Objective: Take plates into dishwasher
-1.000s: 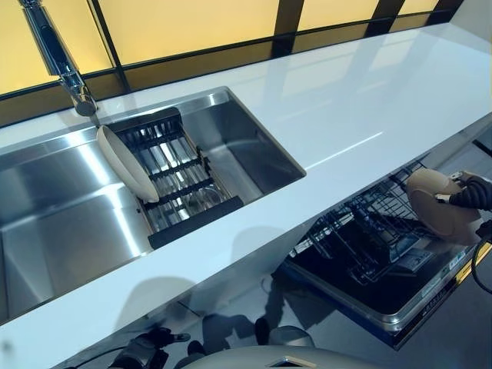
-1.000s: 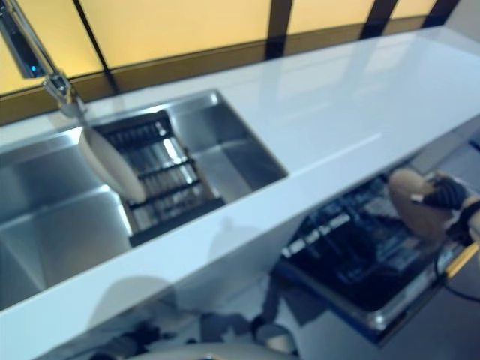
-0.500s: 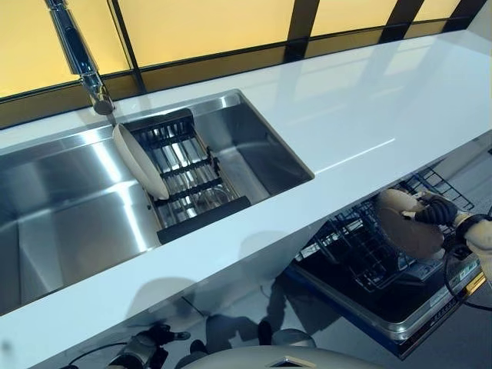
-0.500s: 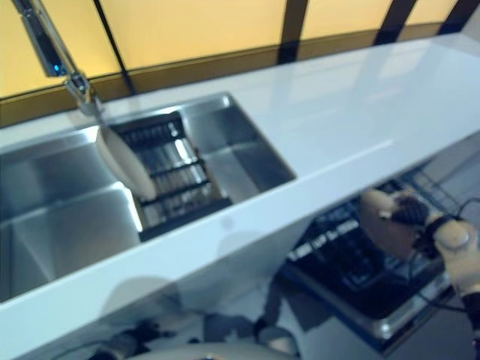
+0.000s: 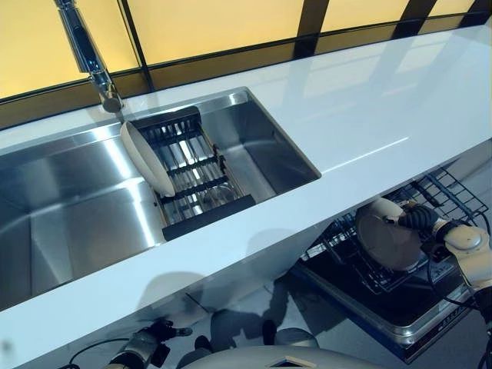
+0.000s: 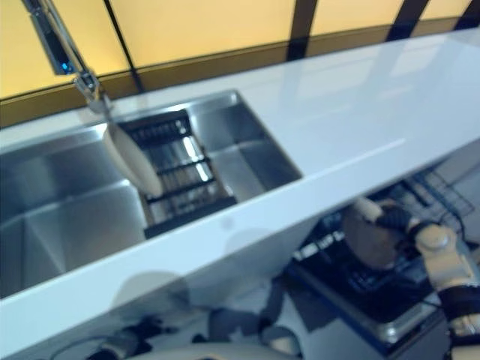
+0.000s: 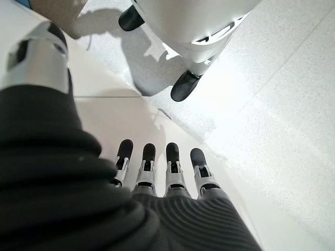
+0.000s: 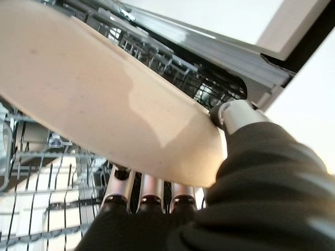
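Observation:
My right hand (image 5: 419, 218) is shut on a beige plate (image 5: 386, 240) and holds it on edge over the dark wire rack (image 5: 361, 265) of the open dishwasher, under the counter edge. In the right wrist view the plate (image 8: 104, 99) fills the view with the rack wires (image 8: 47, 172) just behind it. A second beige plate (image 5: 146, 159) leans upright in the black drying rack (image 5: 192, 177) inside the steel sink (image 5: 61, 207). My left hand (image 7: 162, 172) hangs low by the floor with straight fingers and holds nothing.
A white counter (image 5: 369, 100) runs above the dishwasher. A steel faucet (image 5: 88, 54) stands behind the sink. The pulled-out dishwasher rack reaches to the right (image 5: 453, 196), with the dishwasher's front edge (image 5: 430, 330) below.
My right hand has carried the plate leftward and down, further under the counter and closer into the dishwasher rack. The camera has also shifted.

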Robot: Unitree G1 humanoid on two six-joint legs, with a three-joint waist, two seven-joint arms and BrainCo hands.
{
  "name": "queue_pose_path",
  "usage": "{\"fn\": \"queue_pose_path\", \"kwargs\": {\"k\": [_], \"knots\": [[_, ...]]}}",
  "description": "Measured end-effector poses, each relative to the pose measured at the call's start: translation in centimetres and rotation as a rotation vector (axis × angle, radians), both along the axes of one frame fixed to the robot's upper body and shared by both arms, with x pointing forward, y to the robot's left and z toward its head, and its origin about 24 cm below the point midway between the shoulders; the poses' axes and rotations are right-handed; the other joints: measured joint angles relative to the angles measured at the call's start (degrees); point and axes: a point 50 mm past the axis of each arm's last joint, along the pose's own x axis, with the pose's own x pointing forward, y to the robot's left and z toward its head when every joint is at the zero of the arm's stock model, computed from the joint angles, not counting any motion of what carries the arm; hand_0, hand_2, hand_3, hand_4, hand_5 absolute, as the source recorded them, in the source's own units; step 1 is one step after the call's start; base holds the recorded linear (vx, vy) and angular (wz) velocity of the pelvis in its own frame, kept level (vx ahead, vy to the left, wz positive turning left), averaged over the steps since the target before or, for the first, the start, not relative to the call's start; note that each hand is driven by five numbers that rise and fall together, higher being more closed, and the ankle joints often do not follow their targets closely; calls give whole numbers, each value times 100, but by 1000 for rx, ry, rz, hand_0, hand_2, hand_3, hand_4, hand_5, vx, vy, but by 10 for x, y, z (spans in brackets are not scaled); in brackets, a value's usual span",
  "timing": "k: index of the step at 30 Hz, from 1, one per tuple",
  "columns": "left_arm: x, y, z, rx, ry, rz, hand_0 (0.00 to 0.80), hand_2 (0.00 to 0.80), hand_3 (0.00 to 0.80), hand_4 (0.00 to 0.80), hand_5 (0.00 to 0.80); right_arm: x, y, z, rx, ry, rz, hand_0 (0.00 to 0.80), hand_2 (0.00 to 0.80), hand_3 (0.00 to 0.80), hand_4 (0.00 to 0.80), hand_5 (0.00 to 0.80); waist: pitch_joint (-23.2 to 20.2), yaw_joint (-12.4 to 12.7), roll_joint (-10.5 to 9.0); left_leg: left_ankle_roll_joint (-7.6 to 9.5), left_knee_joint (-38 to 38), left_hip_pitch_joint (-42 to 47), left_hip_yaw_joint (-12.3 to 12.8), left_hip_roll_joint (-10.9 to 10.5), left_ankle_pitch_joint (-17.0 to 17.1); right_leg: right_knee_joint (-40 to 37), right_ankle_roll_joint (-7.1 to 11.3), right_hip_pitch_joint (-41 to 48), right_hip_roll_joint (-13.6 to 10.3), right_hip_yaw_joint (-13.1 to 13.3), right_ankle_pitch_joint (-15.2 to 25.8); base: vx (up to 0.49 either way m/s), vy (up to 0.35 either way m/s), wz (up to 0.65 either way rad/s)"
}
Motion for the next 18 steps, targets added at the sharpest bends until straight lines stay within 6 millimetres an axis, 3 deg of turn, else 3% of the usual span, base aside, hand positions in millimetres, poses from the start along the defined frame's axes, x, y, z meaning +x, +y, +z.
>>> {"fn": "queue_pose_path", "kwargs": {"k": [7,18], "knots": [[6,0,2,-5,-26,-7,0,0,0,0,0,5,-1,-3,-6,14,-33,800,800,800,800,800,132,130,68,24,2,-2,-146,-47,17,-2,-7,77,-48,-146,-16,-4,-25,11],[11,3,5,1,-50,-16,0,0,0,0,0,10,-2,-14,-66,75,-49,800,800,800,800,800,219,295,161,32,3,-9,-172,-57,23,-2,-10,89,-61,-180,-16,-2,-4,1]]}}
